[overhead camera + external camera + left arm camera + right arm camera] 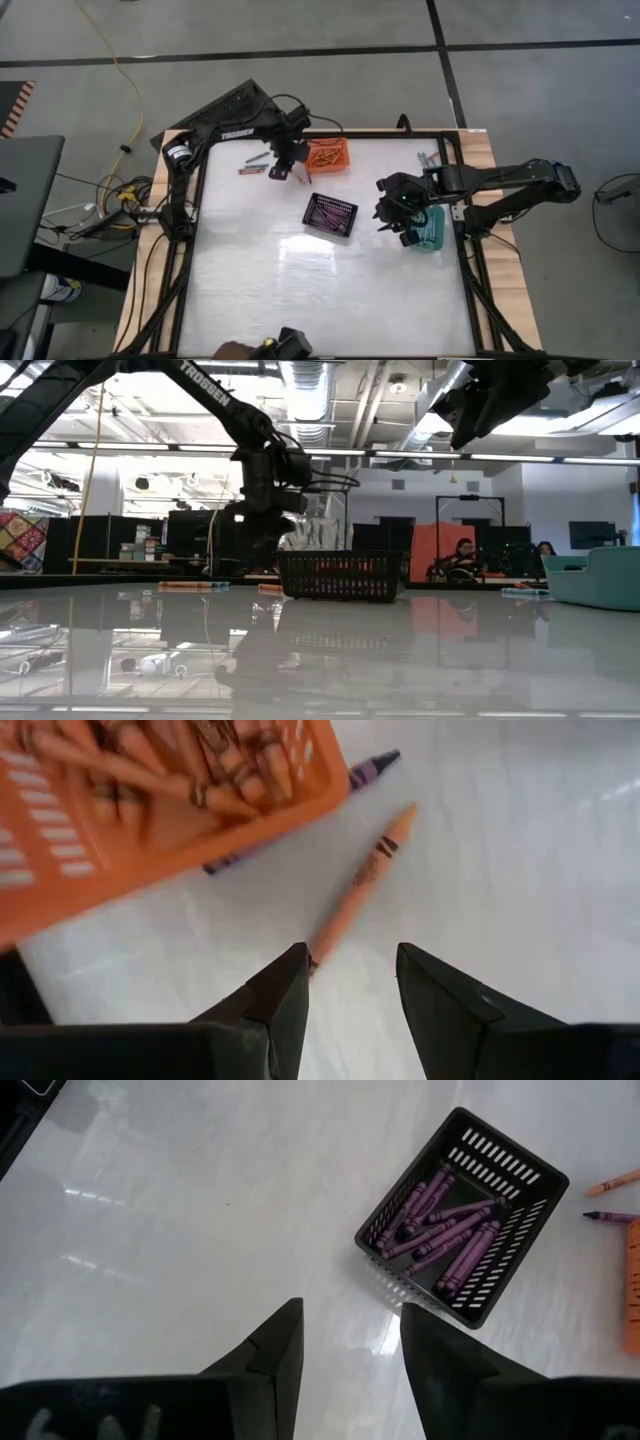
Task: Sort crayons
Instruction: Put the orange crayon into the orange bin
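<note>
In the left wrist view an orange crayon (362, 885) lies flat on the white table beside the orange basket (120, 810), which holds several orange crayons. A purple crayon (372, 768) pokes out from behind the basket's corner. My left gripper (350, 982) hangs open over the orange crayon's near end, pointing steeply down. My right gripper (350, 1335) stands open in the air at the table's right, left of the teal basket (432, 230). The black basket (455, 1230) holds several purple crayons.
Loose crayons (252, 166) lie left of the orange basket (328, 155), and a few more (428, 158) lie at the far right. The black basket (330, 213) stands mid-table. The near half of the table is bare white surface (330, 290).
</note>
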Controlling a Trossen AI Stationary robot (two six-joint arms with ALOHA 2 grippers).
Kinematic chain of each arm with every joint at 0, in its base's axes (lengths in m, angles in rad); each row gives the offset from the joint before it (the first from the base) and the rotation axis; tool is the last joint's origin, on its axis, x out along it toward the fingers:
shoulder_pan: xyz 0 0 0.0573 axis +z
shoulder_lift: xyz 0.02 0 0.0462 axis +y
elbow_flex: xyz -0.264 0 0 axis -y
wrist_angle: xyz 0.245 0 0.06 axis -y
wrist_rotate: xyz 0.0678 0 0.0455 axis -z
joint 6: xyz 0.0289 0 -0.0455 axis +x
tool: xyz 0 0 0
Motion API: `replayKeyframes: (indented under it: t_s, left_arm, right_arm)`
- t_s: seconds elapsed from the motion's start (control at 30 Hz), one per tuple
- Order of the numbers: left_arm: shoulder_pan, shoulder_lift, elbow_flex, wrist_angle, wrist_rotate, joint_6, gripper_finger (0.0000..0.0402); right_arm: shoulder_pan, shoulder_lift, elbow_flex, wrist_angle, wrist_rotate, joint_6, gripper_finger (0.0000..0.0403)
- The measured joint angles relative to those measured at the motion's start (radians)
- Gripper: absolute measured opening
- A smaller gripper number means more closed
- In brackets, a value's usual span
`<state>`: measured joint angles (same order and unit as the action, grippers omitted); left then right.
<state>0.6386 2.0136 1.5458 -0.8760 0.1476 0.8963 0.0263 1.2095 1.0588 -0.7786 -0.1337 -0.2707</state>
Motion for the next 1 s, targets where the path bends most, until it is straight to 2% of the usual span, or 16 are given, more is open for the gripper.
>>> replayKeyframes:
  t_s: [0.27,0.7,0.83,1.0]
  left_arm:
    - [-0.030,0.000,-0.088,0.188,0.005,0.051,0.0142]
    - [-0.034,0.000,-0.177,0.176,0.019,0.060,0.0137]
    - [-0.038,-0.008,-0.215,0.173,0.030,0.033,0.0115]
    - [-0.056,-0.007,-0.221,0.117,0.019,-0.020,0.0055]
  right_arm:
    - [-0.001,0.000,0.000,0.009,0.000,0.001,0.0161]
    - [-0.001,0.000,0.000,0.031,0.000,0.009,0.0161]
    - [-0.001,0.000,0.000,0.034,0.000,0.010,0.0161]
    - [-0.001,0.000,0.000,0.034,0.001,0.012,0.0161]
